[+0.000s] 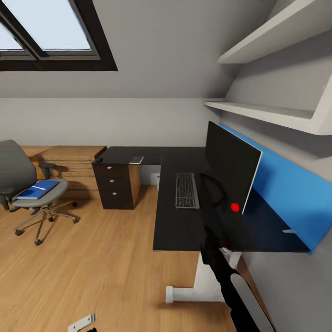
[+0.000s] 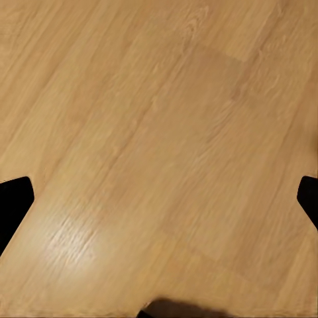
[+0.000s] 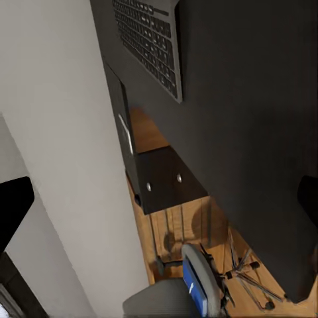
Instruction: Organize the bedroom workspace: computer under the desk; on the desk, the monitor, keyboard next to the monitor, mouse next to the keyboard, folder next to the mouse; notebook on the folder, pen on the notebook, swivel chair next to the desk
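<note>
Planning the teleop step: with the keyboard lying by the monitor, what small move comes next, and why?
Probably roll toward the swivel chair: the blue folder lies on its seat, far from the desk, while the keyboard already sits beside the monitor.

1. An attic room at home, fitted as a study: a skylight point(image 1: 46, 27) sits in the sloping ceiling at far left.
2. Wooden floor point(image 1: 101, 258), white wall shelves point(image 1: 263, 113) on the right.
3. The L-shaped tabletop point(image 1: 184, 226) carries a monitor point(image 1: 230, 168) and keyboard point(image 1: 186, 190).
4. A swivel chair point(image 1: 27, 189) stands left, before a wooden dresser point(image 1: 69, 161).
</note>
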